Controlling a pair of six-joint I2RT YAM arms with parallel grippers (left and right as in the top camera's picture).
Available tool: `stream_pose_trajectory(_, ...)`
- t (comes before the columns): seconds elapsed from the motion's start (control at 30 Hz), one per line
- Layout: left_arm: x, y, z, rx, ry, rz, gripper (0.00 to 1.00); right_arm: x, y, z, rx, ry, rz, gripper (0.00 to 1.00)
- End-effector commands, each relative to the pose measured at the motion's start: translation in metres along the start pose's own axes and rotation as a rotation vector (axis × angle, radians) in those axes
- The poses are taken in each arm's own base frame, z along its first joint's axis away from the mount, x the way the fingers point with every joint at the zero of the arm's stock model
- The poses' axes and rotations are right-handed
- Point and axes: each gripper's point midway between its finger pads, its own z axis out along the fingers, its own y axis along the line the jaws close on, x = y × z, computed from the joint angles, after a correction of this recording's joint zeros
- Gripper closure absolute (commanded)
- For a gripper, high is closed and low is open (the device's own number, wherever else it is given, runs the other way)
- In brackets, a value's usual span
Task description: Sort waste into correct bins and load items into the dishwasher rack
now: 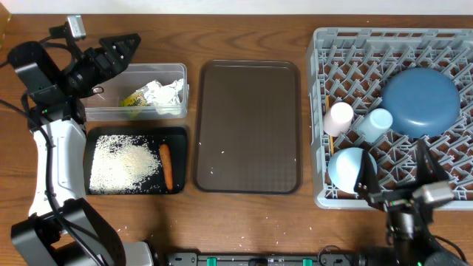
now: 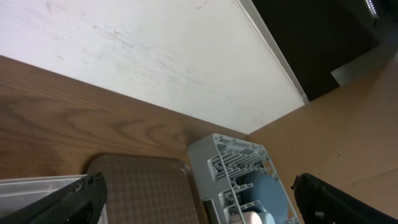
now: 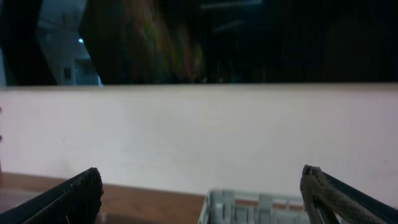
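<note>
My left gripper (image 1: 122, 53) and right gripper (image 1: 399, 170) both gape wide, empty. The wrapper (image 1: 164, 94) lies near, right of my left gripper: light, crumply, so I'd pinch a raised fold.

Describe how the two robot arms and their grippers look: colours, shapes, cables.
The left arm has a long white link, black joints, thin black cables and a small grey camera block near its wrist. The left gripper has two black tapered fingers. The right arm is black with a silvery camera block; the right gripper has two slim black fingers with a woven-looking texture.
</note>
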Motion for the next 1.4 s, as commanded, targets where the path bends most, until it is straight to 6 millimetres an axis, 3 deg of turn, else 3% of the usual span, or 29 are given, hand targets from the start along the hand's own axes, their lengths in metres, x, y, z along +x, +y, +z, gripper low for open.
stream_pose_trajectory(0.0, -0.007, -0.011, -0.004, 0.014, -0.010, 0.029, 0.02, 0.029, 0.001, 0.002, -0.010, 0.046, 0.034, 0.01)
stream_pose_trajectory(0.37, -0.007, -0.011, -0.004, 0.014, -0.010, 0.029, 0.02, 0.108, 0.000, 0.002, -0.014, 0.147, 0.090, 0.01)
stream_pose_trajectory(0.57, -0.007, -0.011, -0.004, 0.014, -0.010, 0.029, 0.02, 0.115, -0.007, 0.001, 0.021, 0.172, 0.075, 0.01)
stream_pose_trajectory(0.8, -0.007, -0.011, -0.004, 0.014, -0.010, 0.029, 0.02, 0.162, -0.010, -0.012, 0.020, 0.371, -0.043, 0.01)
stream_pose_trajectory(1.1, -0.007, -0.011, -0.004, 0.014, -0.010, 0.029, 0.02, 0.161, -0.015, -0.012, 0.029, 0.372, -0.168, 0.01)
stream_pose_trajectory(1.37, -0.007, -0.011, -0.004, 0.014, -0.010, 0.029, 0.02, 0.161, -0.013, -0.012, 0.041, 0.369, -0.052, 0.01)
